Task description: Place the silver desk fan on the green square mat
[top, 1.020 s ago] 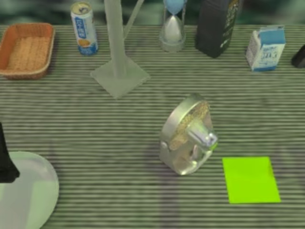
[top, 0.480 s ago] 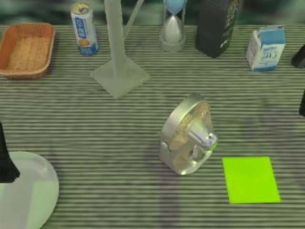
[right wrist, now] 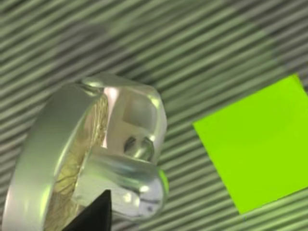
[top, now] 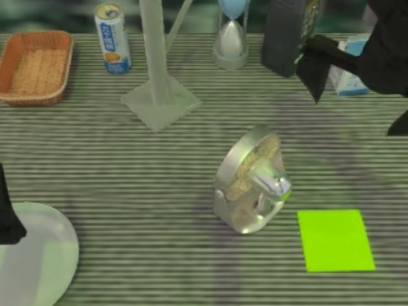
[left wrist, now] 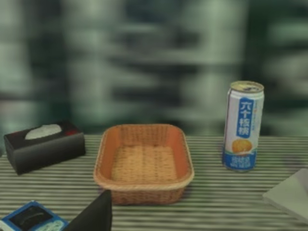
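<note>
The striped desk (top: 127, 166) carries our landmark, the silver desk fan (top: 252, 182), standing near its middle. The green square mat (top: 336, 240) lies flat just to the fan's right and nearer the front edge, apart from it. Beyond the fan stand a tall grey post (top: 156, 64), an hourglass (top: 231, 38) and a dark bottle (top: 287, 35); a wicker basket (top: 35, 67) and a can (top: 113, 38) sit far to its left. Our right tool (top: 319, 67) hangs above the desk behind and right of the fan; we cannot tell how its fingers stand. Our left arm (top: 7, 220) waits far left, by a pale plate (top: 44, 255).
</note>
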Robot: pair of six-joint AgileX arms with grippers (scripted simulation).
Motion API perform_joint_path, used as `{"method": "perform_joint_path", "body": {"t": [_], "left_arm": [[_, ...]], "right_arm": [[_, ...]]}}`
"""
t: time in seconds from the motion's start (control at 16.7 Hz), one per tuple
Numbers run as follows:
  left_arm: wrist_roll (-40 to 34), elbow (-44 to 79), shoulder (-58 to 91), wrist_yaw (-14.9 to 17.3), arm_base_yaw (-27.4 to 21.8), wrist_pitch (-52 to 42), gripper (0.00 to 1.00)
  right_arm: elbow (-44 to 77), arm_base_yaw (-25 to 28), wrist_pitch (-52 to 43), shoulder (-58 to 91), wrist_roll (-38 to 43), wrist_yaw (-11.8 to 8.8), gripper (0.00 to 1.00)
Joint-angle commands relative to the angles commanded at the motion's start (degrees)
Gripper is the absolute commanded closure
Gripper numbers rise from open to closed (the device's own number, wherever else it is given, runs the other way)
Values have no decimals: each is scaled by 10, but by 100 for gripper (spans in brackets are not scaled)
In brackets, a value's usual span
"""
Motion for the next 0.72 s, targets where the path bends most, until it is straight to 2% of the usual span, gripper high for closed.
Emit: {"method": "perform_joint_path", "body": {"t": [0.42,0.72], "left_arm": [[0,0,0,0,0,0,0],[0,0,0,0,0,0,0]], "right_arm": [[309,81,-150,255,202,-25,0],[393,109,-190,330,270,-40,0]]}}
